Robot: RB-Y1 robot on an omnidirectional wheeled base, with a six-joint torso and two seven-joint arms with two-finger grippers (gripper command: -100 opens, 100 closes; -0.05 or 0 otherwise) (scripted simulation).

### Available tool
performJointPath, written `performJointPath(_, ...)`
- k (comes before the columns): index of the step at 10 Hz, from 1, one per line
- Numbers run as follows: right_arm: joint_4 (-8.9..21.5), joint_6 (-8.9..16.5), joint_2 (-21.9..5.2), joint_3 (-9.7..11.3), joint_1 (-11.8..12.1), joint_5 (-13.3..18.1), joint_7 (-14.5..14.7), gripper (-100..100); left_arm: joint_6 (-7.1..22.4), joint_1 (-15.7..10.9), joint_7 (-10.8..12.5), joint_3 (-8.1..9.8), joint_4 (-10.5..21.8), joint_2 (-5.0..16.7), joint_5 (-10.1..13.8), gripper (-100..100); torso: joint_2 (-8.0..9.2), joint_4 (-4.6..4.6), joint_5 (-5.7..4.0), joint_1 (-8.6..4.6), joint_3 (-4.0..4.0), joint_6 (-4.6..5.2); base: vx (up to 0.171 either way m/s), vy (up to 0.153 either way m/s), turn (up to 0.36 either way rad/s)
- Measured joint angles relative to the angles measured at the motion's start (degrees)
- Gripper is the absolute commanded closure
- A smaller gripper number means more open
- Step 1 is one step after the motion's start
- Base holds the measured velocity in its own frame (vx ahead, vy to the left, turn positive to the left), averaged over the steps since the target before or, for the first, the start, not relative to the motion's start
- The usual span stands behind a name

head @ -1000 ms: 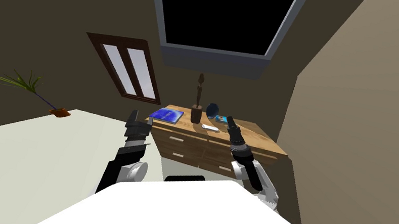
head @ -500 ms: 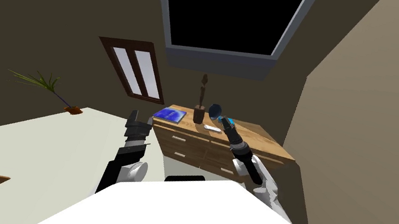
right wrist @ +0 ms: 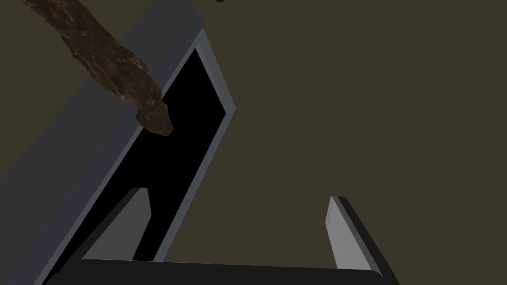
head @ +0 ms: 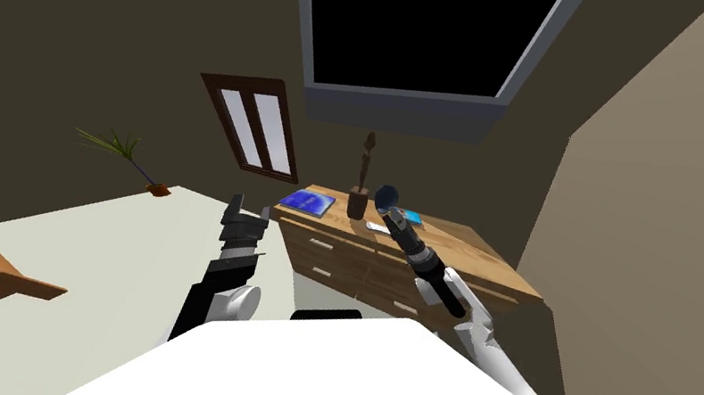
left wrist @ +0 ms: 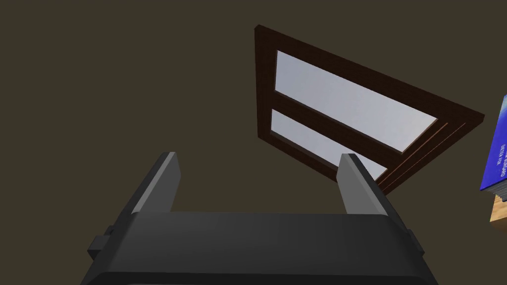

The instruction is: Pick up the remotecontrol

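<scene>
Head view: white remote (head: pixel 377 227) flat on wooden dresser (head: pixel 476 253), close beside right gripper (right wrist: pixel 237 194), on its left; whether they touch cannot be told; statue (head: pixel 361 183) upright just beyond remote, left of gripper tip; blue book (head: pixel 309 202) farther left on same top.
Right wrist view: fingers wide apart, nothing between them; statue's brown top ahead, set against grey-framed black area (right wrist: pixel 183 148).
Left gripper (head: pixel 248 208) raised short of dresser, well apart from remote; left wrist view: fingers fully apart, empty.
</scene>
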Motion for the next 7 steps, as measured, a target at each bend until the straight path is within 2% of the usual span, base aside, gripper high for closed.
performJointPath(7, 6.94, -3.43, -11.41, 1.52, -3.09, 3.89, 1.93, -100, 0.0, 0.01, 0.0, 0.01, 0.0, 0.0, 0.0, 0, -0.02, 0.0, 0.0, 0.0, -0.01, 0.04, 0.004, 0.018, 0.127)
